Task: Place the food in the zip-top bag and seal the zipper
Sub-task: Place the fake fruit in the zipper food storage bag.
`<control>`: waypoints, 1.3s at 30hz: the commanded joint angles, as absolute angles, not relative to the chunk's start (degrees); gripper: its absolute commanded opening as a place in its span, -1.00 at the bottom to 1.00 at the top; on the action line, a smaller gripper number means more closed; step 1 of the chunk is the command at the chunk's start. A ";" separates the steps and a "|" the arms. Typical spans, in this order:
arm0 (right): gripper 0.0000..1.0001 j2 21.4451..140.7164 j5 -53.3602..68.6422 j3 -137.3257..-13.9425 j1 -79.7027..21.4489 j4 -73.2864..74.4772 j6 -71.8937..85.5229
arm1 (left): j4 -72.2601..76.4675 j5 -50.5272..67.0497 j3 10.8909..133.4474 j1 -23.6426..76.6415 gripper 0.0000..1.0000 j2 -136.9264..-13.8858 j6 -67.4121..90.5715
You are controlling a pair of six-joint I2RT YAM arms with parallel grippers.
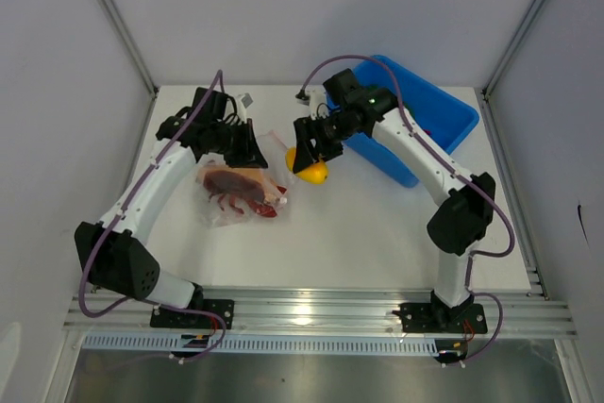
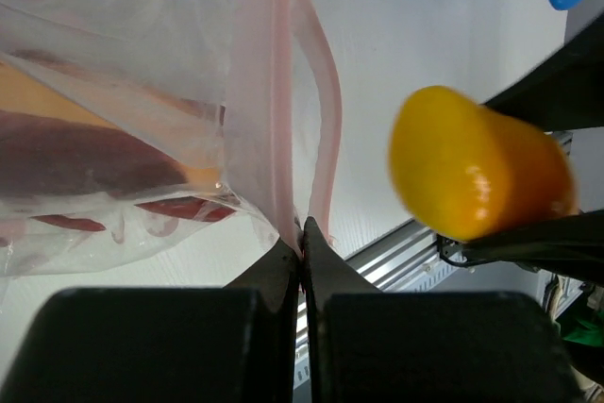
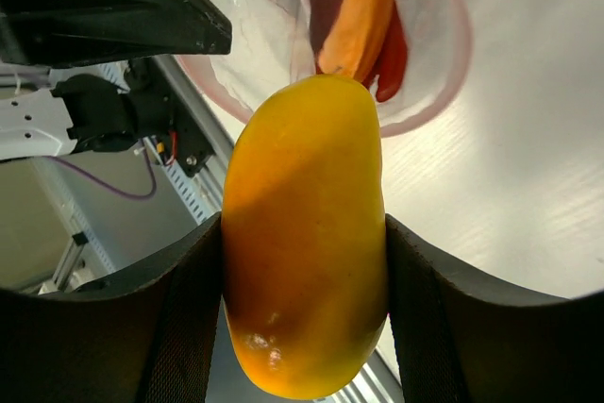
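The clear zip-top bag lies left of centre on the table, with red and orange food inside. My left gripper is shut on the bag's pink zipper and holds that edge up. My right gripper is shut on a yellow-orange fruit, which hangs just right of the bag's mouth. In the right wrist view the open mouth shows behind the fruit, with an orange piece and a red pepper inside.
A blue plastic bin stands at the back right, behind the right arm. White walls close in the table on the left, back and right. A metal rail runs along the near edge.
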State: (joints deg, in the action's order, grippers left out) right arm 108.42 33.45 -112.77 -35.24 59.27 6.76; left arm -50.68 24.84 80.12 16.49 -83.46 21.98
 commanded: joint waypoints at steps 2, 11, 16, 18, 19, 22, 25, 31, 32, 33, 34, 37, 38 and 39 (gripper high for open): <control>-0.71 111.96 35.69 -117.06 -37.44 60.20 6.33 | -51.07 28.03 82.36 16.70 -0.99 -79.98 22.32; -0.69 118.38 31.90 -123.66 -39.29 60.12 9.67 | -50.45 30.06 81.91 18.28 -0.99 -78.05 23.11; -0.63 121.11 30.42 -125.42 -40.08 58.36 11.51 | -50.01 31.29 82.53 19.07 -0.99 -77.43 23.73; -0.58 121.72 30.41 -125.42 -40.25 56.61 12.74 | -49.75 31.46 82.88 19.16 -0.99 -77.17 23.99; -0.53 122.08 30.67 -125.51 -40.25 56.08 13.09 | -49.66 31.29 82.88 19.16 -0.99 -77.17 23.99; -0.28 123.48 30.94 -126.65 -40.34 55.46 13.89 | -49.22 31.46 82.71 19.16 -0.99 -76.55 24.43; 0.10 124.28 30.15 -127.88 -40.69 55.90 13.71 | -49.04 31.46 82.71 19.16 -0.99 -76.12 25.31; 0.89 122.17 28.92 -126.57 -40.87 56.69 12.39 | -48.87 30.50 83.32 19.16 -0.99 -75.85 25.49; 0.99 120.86 28.48 -126.30 -40.78 56.86 12.31 | -48.78 30.32 83.32 19.16 -0.99 -75.85 25.49; 0.99 120.33 28.13 -125.60 -40.69 56.87 12.30 | -48.78 30.24 83.41 19.16 -0.99 -75.94 25.40; 0.99 119.80 27.95 -125.16 -40.61 56.87 12.22 | -48.78 30.23 83.32 19.16 -0.99 -75.94 25.40; 0.99 117.87 26.29 -124.72 -39.91 57.57 12.57 | -48.16 29.97 83.15 19.16 -0.99 -76.11 25.58; 0.99 117.34 25.67 -124.63 -39.21 57.66 12.92 | -47.99 29.88 83.14 19.16 -0.99 -76.20 25.58; 0.99 116.12 25.23 -124.63 -38.76 57.66 13.09 | -47.99 29.88 83.23 19.16 -0.99 -76.46 25.49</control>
State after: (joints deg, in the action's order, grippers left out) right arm 122.23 27.68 -124.46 -40.03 57.76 13.04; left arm -50.85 29.04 80.29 18.79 -78.59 24.56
